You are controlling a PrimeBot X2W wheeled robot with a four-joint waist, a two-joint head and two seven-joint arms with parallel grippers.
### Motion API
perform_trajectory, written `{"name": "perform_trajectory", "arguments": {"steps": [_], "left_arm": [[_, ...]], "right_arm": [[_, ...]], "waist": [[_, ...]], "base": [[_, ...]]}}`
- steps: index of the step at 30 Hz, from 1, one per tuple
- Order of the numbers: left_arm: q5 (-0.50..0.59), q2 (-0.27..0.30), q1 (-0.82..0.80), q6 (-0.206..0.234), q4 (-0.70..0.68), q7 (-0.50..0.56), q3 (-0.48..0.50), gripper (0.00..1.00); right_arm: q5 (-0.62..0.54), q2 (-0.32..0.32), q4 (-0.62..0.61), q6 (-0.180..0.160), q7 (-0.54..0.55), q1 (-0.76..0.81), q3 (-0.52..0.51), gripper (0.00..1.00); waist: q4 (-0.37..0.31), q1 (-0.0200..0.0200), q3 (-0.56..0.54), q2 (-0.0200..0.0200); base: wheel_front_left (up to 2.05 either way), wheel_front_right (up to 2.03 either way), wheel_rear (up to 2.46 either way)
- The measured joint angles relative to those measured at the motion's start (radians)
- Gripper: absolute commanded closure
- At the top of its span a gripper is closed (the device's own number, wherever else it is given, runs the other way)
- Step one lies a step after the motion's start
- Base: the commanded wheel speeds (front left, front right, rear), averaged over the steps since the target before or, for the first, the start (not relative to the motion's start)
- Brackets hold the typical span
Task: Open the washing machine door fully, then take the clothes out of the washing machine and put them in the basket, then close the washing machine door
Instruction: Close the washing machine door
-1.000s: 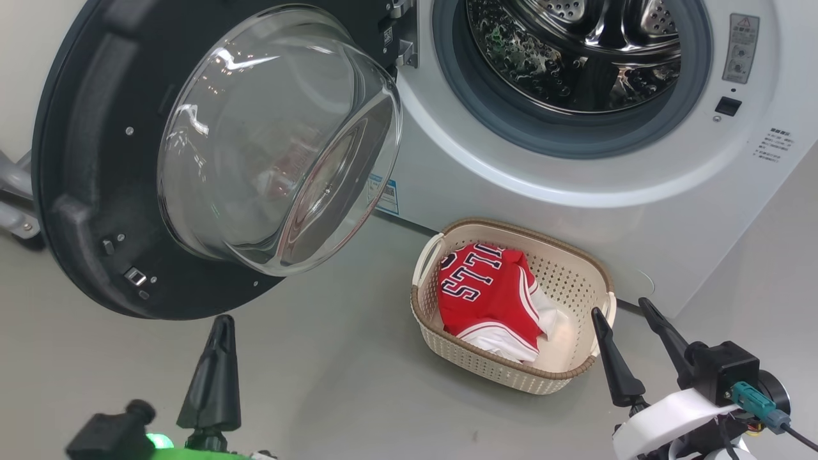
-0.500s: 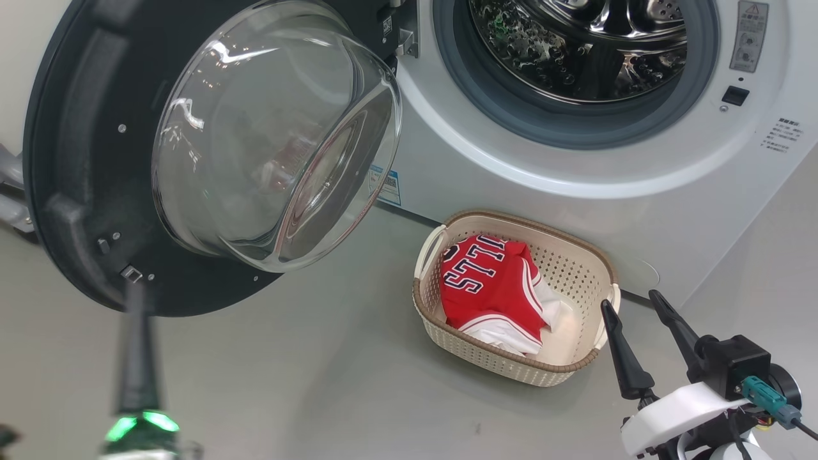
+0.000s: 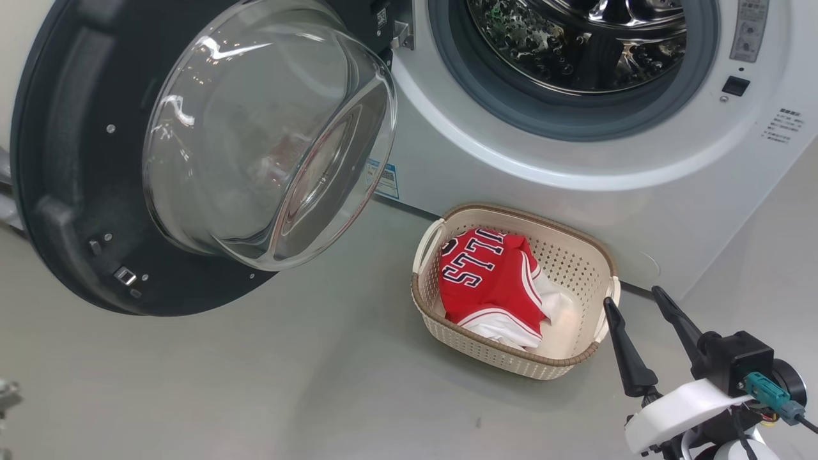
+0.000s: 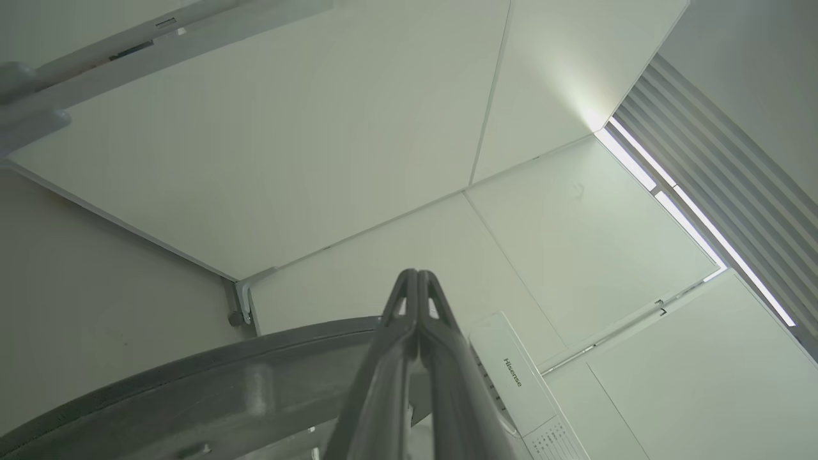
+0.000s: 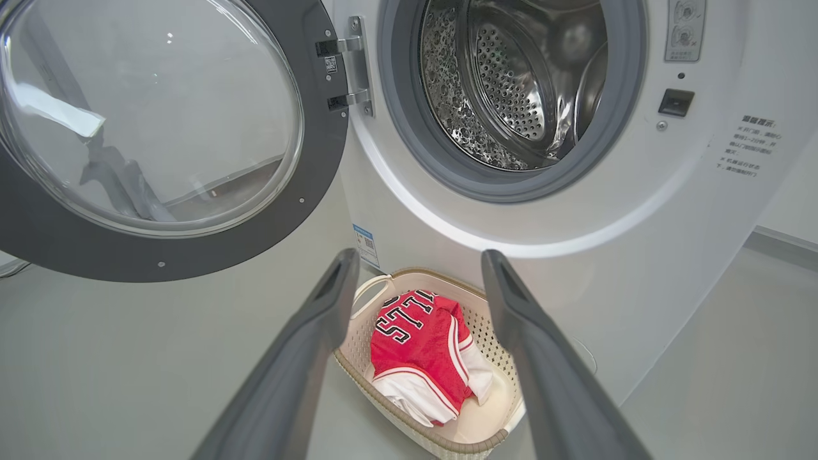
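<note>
The washing machine door (image 3: 70,191) stands swung wide to the left, its glass bowl (image 3: 255,140) bulging toward me. The washing machine (image 3: 575,185) shows a bare steel drum (image 5: 511,83). Red clothes (image 3: 492,287) with navy letters lie in the cream basket (image 3: 492,351) on the floor in front of the washer. My right gripper (image 3: 631,296) hovers open just right of the basket, with nothing between its fingers; the right wrist view looks past that gripper (image 5: 420,255) onto the clothes (image 5: 415,345). My left gripper (image 4: 416,275) is shut and empty, pointing up beside the door's curved grey rim (image 4: 223,383).
Grey floor (image 3: 287,383) spreads left of and before the basket. A grey bracket (image 3: 5,204) pokes in at the far left behind the door. The washer's white control panel (image 4: 511,370) and ceiling panels appear in the left wrist view.
My left gripper swept leftward and left the head view. The head camera shifted slightly. The right gripper, door, basket and clothes kept their places.
</note>
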Motion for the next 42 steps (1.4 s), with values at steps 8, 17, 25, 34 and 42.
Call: {"name": "perform_trajectory", "arguments": {"steps": [8, 17, 25, 34, 42], "left_arm": [[-0.106, 0.098, -0.104, 0.097, 0.213, 0.056, 0.104, 1.0], [-0.126, 0.166, -0.174, 0.119, 0.405, 0.135, 0.084, 1.0], [-0.123, 0.19, -0.195, 0.127, 0.517, 0.193, 0.019, 1.0], [-0.116, 0.189, -0.237, 0.127, 0.59, 0.232, -0.037, 1.0], [-0.112, 0.192, -0.256, 0.103, 0.636, 0.259, -0.052, 1.0]], "right_arm": [[-0.002, -0.002, -0.007, 0.002, 0.013, -0.017, 0.013, 0.0], [-0.002, -0.015, -0.018, 0.006, 0.027, -0.022, 0.012, 0.0], [-0.002, -0.023, -0.026, 0.012, 0.029, -0.033, 0.006, 0.0], [-0.002, -0.03, -0.03, 0.012, 0.029, -0.033, -0.008, 0.0], [-0.002, -0.033, -0.035, 0.012, 0.029, -0.036, -0.008, 0.0]], "waist": [[-0.029, 0.0, 0.012, 0.0], [-0.067, 0.0, 0.036, 0.0], [-0.095, 0.0, 0.059, 0.0], [-0.101, 0.0, 0.076, 0.0], [-0.098, 0.0, 0.082, 0.0]], "base": [[0.0, 0.0, 0.0], [0.0, 0.0, 0.0], [0.0, 0.0, 0.0], [0.0, 0.0, 0.0], [0.0, 0.0, 0.0]]}}
